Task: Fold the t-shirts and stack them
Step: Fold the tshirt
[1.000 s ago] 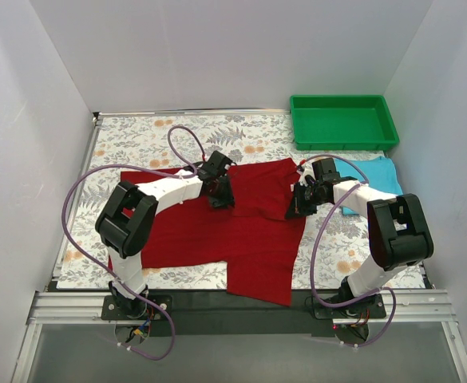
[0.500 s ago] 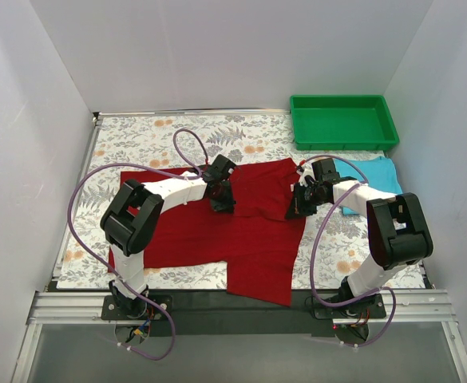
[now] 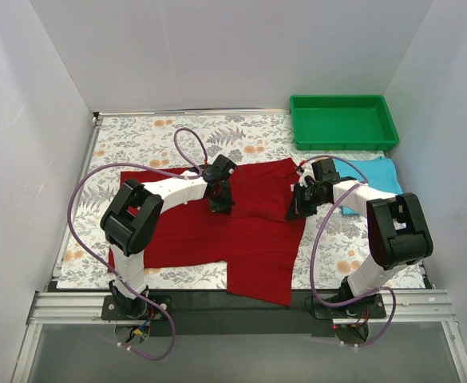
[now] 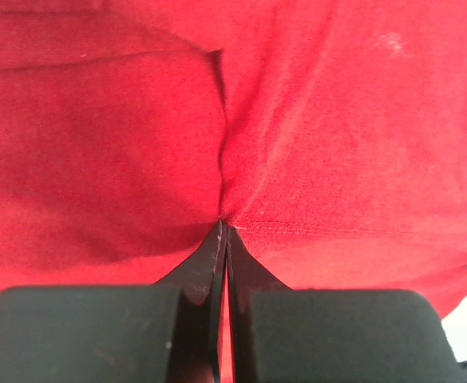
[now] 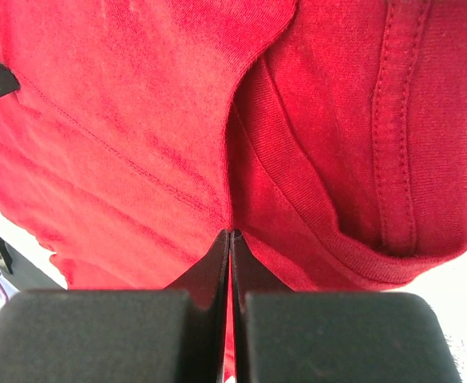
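Note:
The dark red t-shirt (image 3: 241,227) lies spread over the middle of the floral tablecloth, its far part folded over. My left gripper (image 3: 220,204) is shut on a pinch of the red cloth (image 4: 313,144) near the folded flap's left edge. My right gripper (image 3: 294,212) is shut on the folded flap's near right corner. The light turquoise blue t-shirt (image 3: 373,177) lies as a small folded rectangle at the right, partly behind the right arm.
A green plastic tray (image 3: 342,121) stands at the back right. White walls close in the left, back and right. The black table rail (image 3: 241,307) runs along the near edge, by the arm bases.
My left gripper has come down slightly and shut on the red cloth. The right gripper has not moved.

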You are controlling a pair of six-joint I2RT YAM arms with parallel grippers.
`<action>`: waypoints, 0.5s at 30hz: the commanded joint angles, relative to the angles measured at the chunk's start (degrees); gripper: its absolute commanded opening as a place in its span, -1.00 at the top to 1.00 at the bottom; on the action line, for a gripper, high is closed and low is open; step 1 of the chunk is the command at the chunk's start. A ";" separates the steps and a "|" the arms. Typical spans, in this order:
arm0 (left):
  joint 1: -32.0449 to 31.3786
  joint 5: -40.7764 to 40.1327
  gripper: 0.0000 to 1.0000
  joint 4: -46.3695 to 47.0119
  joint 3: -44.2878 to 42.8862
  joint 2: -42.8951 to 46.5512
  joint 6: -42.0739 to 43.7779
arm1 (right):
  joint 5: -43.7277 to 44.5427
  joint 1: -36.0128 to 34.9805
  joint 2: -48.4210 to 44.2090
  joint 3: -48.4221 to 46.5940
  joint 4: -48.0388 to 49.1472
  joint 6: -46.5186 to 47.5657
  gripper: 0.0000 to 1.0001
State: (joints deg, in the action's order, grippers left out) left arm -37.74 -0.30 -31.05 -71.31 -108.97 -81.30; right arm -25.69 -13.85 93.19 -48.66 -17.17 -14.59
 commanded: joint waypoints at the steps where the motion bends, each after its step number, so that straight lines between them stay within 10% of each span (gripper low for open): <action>1: -0.23 -2.43 1.00 -3.58 -1.12 2.62 0.96 | -0.67 0.22 -0.99 -1.52 -1.99 1.05 0.97; 11: -0.32 -2.87 1.00 -3.76 -1.73 2.80 1.14 | -1.64 0.22 -3.27 -1.43 -4.19 0.00 0.96; 15: -0.23 -3.13 0.65 -3.84 -2.25 3.67 1.05 | -0.68 0.31 -3.19 -2.13 -4.98 0.96 0.55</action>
State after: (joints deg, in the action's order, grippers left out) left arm -37.76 -1.45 -32.95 -71.75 -108.95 -80.49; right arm -26.33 -13.82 91.66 -48.66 -20.03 -14.79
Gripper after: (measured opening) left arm 0.117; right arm 0.171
